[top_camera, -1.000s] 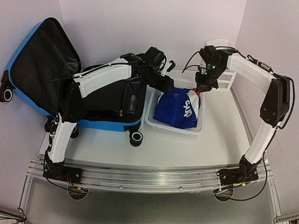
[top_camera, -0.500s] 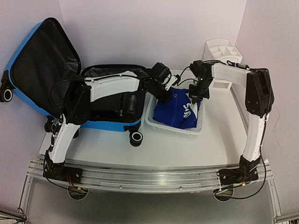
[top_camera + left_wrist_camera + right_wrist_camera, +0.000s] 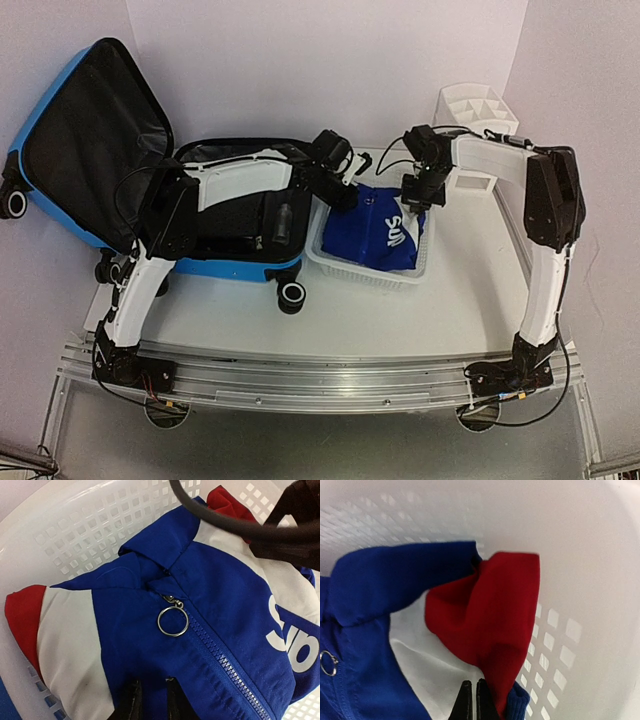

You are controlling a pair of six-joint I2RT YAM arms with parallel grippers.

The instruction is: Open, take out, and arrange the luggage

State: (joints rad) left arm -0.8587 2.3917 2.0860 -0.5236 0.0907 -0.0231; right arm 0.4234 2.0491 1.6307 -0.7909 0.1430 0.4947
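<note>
Here, both end effectors are down in the basket (image 3: 75, 535) on the jacket (image 3: 215, 610).
Left end effector (image 3: 152, 700) is narrowed onto a blue fold. Right end effector (image 3: 472, 700) is pressed together by the red panel; whether it has caught cloth, I cannot tell. The open luggage (image 3: 90, 130) lies at the basket's 9 o'clock. A thin pinch may slip, or the zip ring (image 3: 172, 621) may snag the perforations and drag the basket.

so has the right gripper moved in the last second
Yes. The right gripper has shifted left, farther from the white organizer, and is now low over the jacket in the basket.
</note>
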